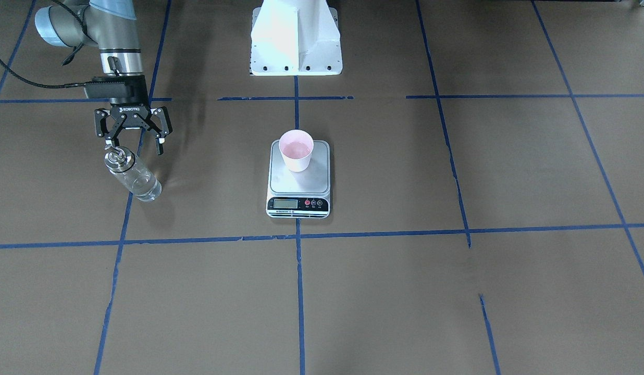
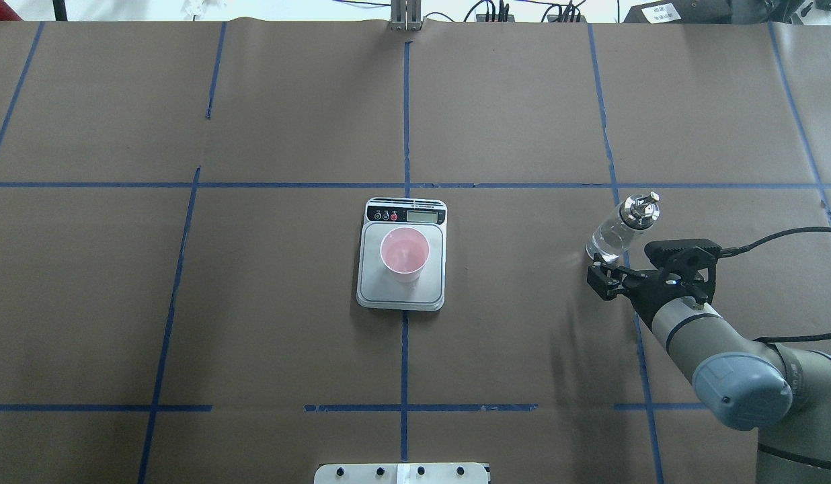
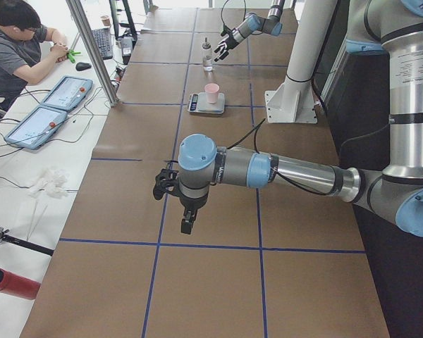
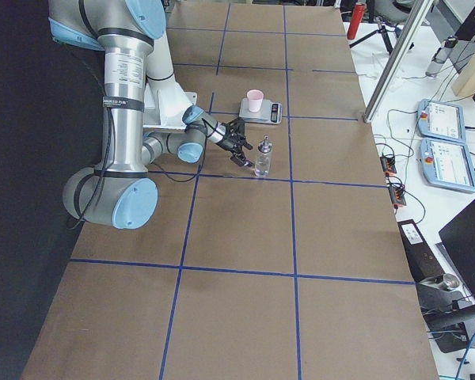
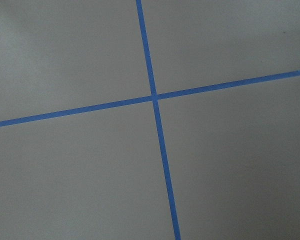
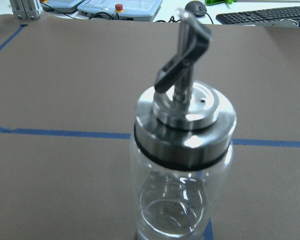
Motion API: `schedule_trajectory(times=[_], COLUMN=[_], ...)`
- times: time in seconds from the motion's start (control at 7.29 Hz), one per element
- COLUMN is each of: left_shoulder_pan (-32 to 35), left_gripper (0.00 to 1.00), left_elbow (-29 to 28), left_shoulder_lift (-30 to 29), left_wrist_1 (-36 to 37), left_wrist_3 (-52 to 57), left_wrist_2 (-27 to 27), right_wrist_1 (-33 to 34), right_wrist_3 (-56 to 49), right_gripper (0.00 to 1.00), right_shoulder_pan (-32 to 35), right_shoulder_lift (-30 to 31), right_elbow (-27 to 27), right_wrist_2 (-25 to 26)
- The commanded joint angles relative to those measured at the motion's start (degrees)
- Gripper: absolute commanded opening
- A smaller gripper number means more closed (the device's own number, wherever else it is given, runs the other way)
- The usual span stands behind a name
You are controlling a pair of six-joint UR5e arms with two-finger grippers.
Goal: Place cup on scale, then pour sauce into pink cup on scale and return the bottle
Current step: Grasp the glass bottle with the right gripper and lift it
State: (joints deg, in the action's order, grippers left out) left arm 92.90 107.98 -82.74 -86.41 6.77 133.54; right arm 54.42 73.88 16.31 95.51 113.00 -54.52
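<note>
Brown matte paper covers the table (image 2: 523,101), ruled into wide rectangles by blue tape lines (image 2: 405,121). In the overhead view the right arm (image 2: 731,383), grey metal tubing with pale blue joint caps, enters at 4 o'clock. The left arm (image 3: 296,172), built the same, stretches high over bare paper in the left-end view. Whether the left gripper (image 3: 166,185) is spread or closed cannot be told.

At the middle of the overhead view lies the scale (image 2: 372,286), a flat rounded rectangle. It has a brushed steel platform, and a black strip with the display and buttons at its 12 o'clock edge. At 3 o'clock from the scale, well apart, the bottle (image 2: 610,235) stands upright on the paper. It is a clear glass cylinder with a shiny silver cap and a small angled spout.

The right gripper (image 1: 136,145), black and angular, has its fingers spread and grasps nothing, just beside the bottle's cap.

The cup (image 2: 404,254), tapered, pink inside and whitish outside, stands near the platform's middle.
</note>
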Motion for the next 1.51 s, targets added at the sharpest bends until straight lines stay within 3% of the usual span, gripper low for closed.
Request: schedule_trajectory(times=[0.0,1.37], left_shoulder_pan=[0.00,0.00], left_gripper=[1.00,1.00], left_elbow=[0.04,0.31], left_shoulder_lift=[0.04,0.12], left_wrist_1=[0.01,0.10], left_wrist_3=[0.00,0.00], left_wrist_2=[-0.03,-0.12], right_wrist_1=[0.08,-0.01], right_wrist_3=[-1.10,-2.08], right_gripper=[1.00,1.00], right_shoulder_pan=[1.35,3.82], right_shoulder_lift=[-1.37,-4.98], right_elbow=[-0.23,-7.00], right_wrist_2=[1.96,1.97])
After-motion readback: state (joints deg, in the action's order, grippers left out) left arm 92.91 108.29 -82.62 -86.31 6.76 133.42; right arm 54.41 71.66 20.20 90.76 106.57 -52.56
